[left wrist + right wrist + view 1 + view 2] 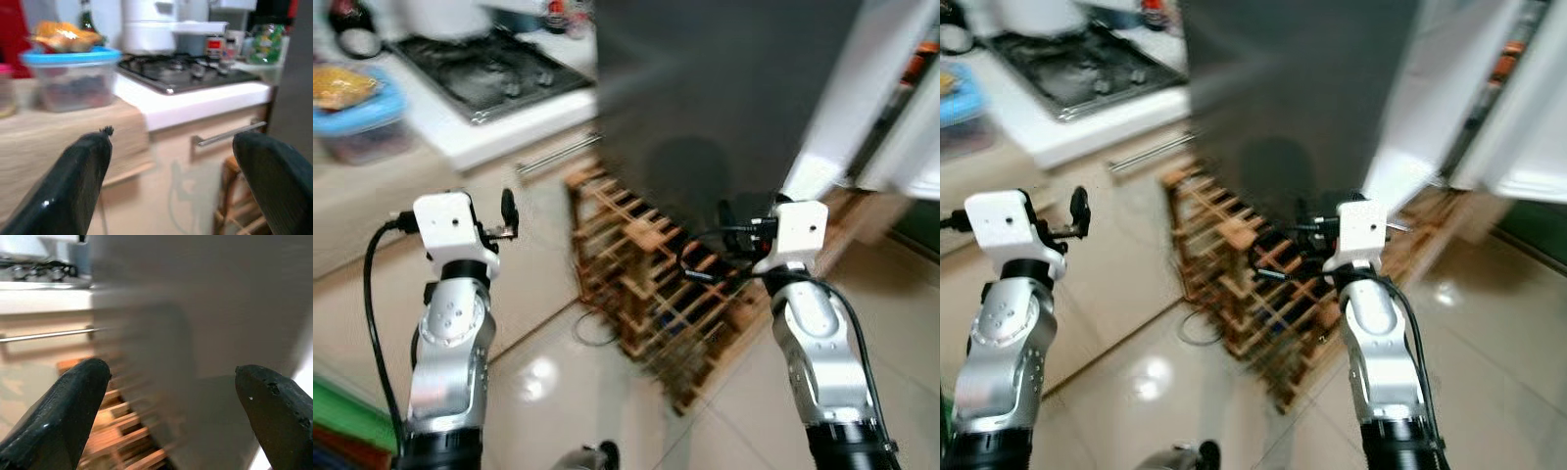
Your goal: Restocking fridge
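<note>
Both pincers [171, 181] [171, 416] spread, empty; fridge [724, 98] side ahead

you've got a matt dark grey fridge side [724, 88] | slatted bare-wood wine rack [646, 284] | glossy pale floor tiles [538, 382] | clear plastic tub, blue lid [73, 73]

A home kitchen: a gas hob [489, 69] set in a white surface [509, 122], a dark fridge [724, 88] beside it, a wooden wine rack [656, 294] on the tiled floor [548, 392] (glossy, pale), and a blue-lidded food container [73, 73].
</note>
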Motion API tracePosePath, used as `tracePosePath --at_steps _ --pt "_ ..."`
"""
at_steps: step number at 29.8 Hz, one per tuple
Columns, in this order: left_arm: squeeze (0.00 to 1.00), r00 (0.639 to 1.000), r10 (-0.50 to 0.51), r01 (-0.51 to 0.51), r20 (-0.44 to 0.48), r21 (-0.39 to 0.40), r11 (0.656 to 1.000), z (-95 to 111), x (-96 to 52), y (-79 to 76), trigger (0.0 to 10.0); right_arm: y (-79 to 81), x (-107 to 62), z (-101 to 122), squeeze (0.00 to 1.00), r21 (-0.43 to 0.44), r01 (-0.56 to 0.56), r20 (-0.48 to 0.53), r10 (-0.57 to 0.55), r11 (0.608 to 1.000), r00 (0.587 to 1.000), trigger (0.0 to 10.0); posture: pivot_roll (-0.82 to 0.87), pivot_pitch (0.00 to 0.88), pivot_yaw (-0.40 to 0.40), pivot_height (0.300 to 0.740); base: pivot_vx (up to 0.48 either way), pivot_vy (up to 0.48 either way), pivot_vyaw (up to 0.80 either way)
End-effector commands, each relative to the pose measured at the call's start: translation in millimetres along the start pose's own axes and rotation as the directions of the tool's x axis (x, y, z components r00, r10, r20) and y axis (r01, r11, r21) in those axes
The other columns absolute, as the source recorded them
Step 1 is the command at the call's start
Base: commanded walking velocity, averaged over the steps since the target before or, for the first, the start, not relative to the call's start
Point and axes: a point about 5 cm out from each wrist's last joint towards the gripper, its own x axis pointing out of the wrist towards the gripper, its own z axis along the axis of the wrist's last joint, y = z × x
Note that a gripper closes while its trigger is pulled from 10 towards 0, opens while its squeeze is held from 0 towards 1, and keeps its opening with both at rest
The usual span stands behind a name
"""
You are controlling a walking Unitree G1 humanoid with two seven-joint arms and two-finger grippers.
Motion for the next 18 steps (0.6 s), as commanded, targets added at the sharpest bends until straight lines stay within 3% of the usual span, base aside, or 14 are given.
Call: tracePosePath --at_steps 1,12,18 --pt "0.0 1.0 0.006 -0.006 0.006 0.021 1.0 1.9 1.6 -2.5 10.0 -1.5 1.3 2.2 0.0 0.014 0.006 0.013 -0.006 1.0 1.0 10.0 -0.09 0.029 -0.001 0.74 0.0 -0.48 0.55" --pt "0.0 0.999 0.038 -0.034 -0.036 0.101 0.994 -2.4 6.3 -5.3 10.0 2.9 5.0 3.2 0.0 0.005 -0.022 0.021 0.022 1.0 1.0 10.0 -0.08 0.024 -0.01 0.74 0.0 -0.475 0.54" --pt "0.0 0.998 0.055 -0.052 -0.033 0.086 0.995 0.9 15.8 -9.6 10.0 7.7 10.9 7.0 0.0 0.012 -0.049 0.037 0.049 0.999 0.998 10.0 -0.08 0.02 -0.013 0.74 0.0 0.0 0.53"
